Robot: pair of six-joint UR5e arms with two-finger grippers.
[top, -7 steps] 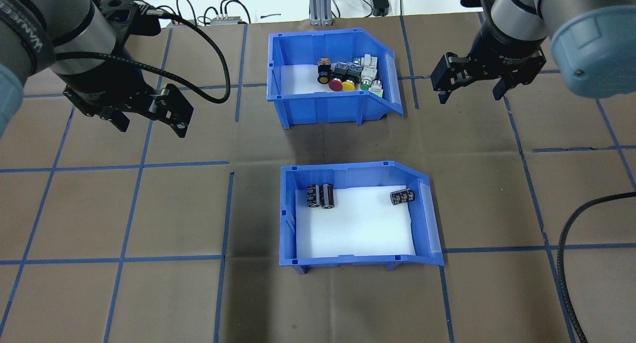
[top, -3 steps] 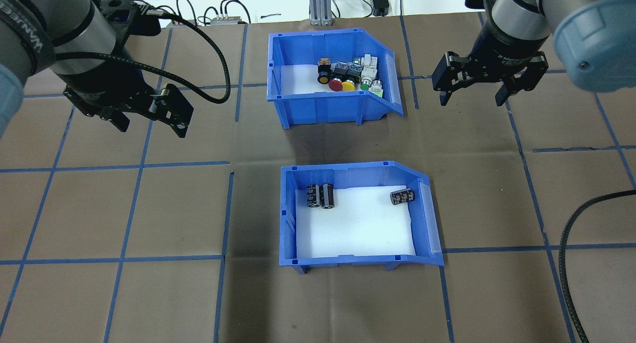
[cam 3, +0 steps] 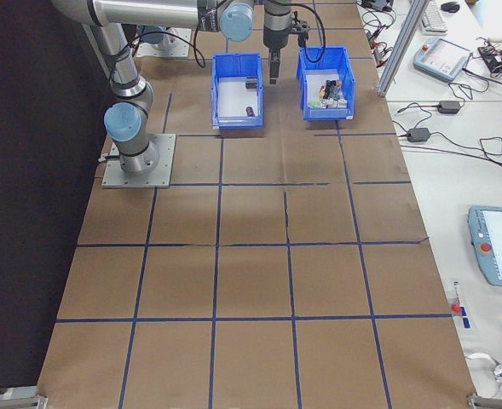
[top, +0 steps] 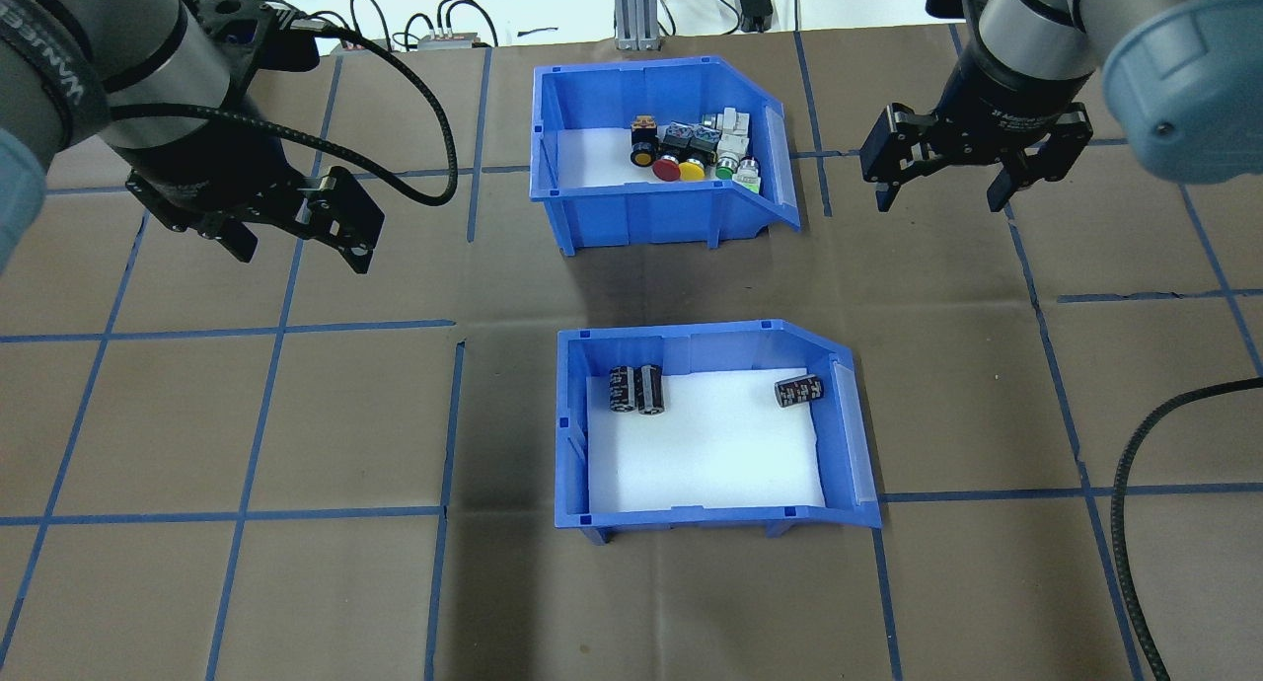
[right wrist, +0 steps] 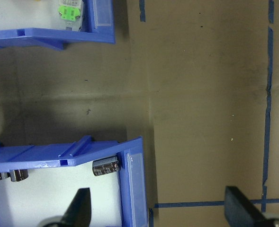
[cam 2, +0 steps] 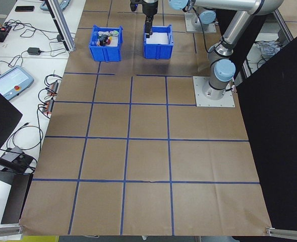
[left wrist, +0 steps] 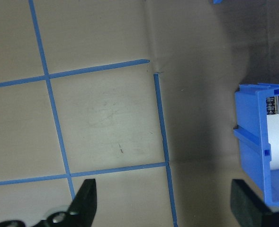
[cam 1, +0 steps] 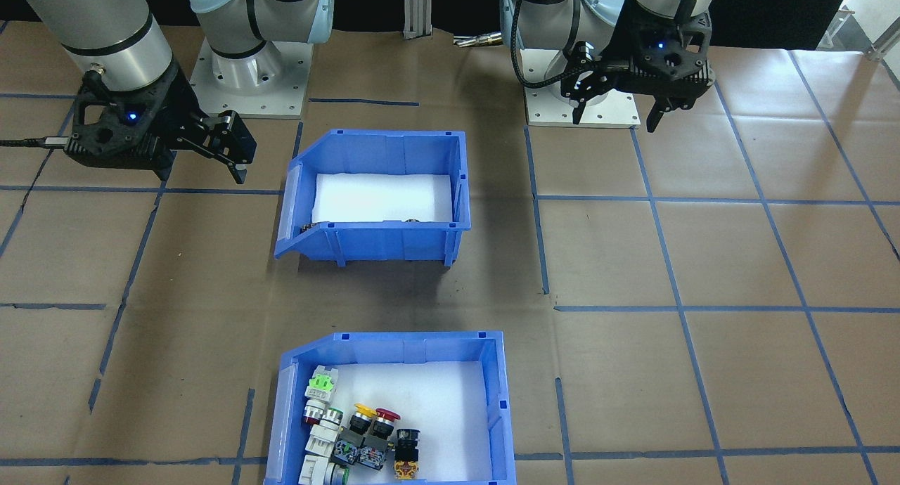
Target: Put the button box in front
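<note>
Overhead view, near edge of table first. Brown paper cover (top: 247, 602) ruled into squares by blue tape lines (top: 247, 513).

Nearest to the robot: second blue bin (top: 567, 434), about 6 o'clock of table centre, open front toward 3 o'clock. White foam floor. Three dark cylinders (top: 636, 389) lie on it: two side by side in the far-left corner, one alone near the open front.

Further out, a strip of bare paper, then the button box (top: 641, 202) at 12 o'clock of the second bin, well apart from it, near the table's far edge. Open front also toward 3 o'clock. Push-buttons (top: 691, 148) bunched in its far-right part: yellow, red, green caps, black and white bodies. Sitting flat on the paper, nothing touching it.

Left gripper (top: 296, 242) at 9 o'clock of the button box, well apart, above the paper. Fingers spread wide, nothing between them; wrist view shows only paper and a corner of the second bin.

Right gripper (top: 939, 195) at 3 o'clock of the button box, near its open front but clear of it. Fingers spread wide, empty.

Beyond the paper at 12 o'clock: white bench with cables (top: 395, 20) and an aluminium post (top: 636, 10).
</note>
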